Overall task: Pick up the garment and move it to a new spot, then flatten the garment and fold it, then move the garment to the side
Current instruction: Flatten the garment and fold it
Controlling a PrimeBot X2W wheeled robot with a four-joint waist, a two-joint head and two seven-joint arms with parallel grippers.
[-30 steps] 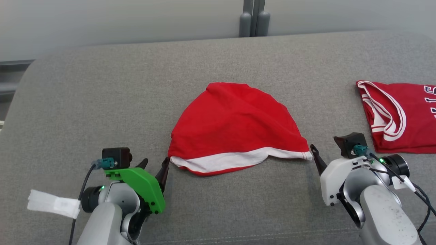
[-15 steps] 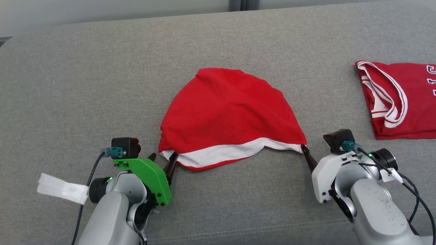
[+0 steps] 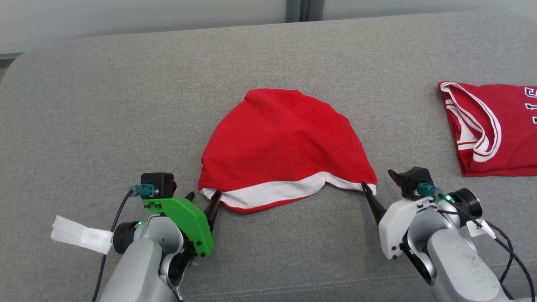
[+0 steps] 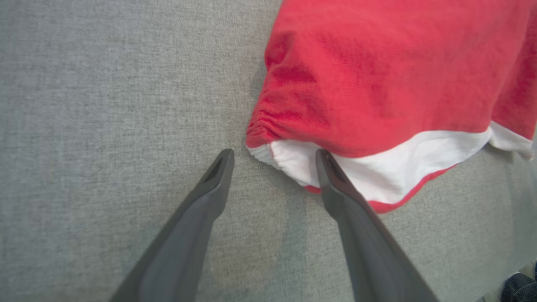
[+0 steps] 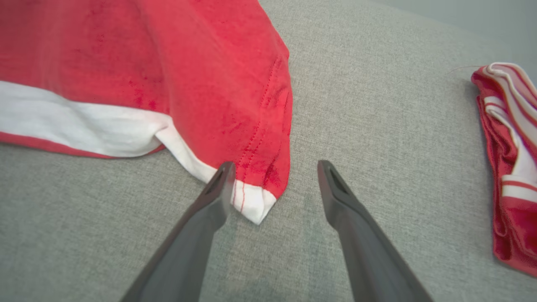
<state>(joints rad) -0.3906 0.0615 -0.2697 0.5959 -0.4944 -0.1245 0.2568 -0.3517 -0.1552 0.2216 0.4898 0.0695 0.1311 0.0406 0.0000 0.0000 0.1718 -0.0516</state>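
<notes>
Near the front edge of the sofa (image 3: 105, 105), the left gripper (image 3: 203, 196) and right gripper (image 5: 275, 165) both stand wide, holding nothing. Each straddles one near corner of the garment (image 3: 285, 142), which lies centred on the sofa, white hem toward the robot. Step in hand, as judged: the first pickup. Lower each gripper until one finger slides under the hem, close on both cloth layers, then lift both sides level to prevent bunching. Count: two grippers, one garment to move. One second garment (image 3: 499, 130), red with striped trim, lies at the right edge, well apart.
</notes>
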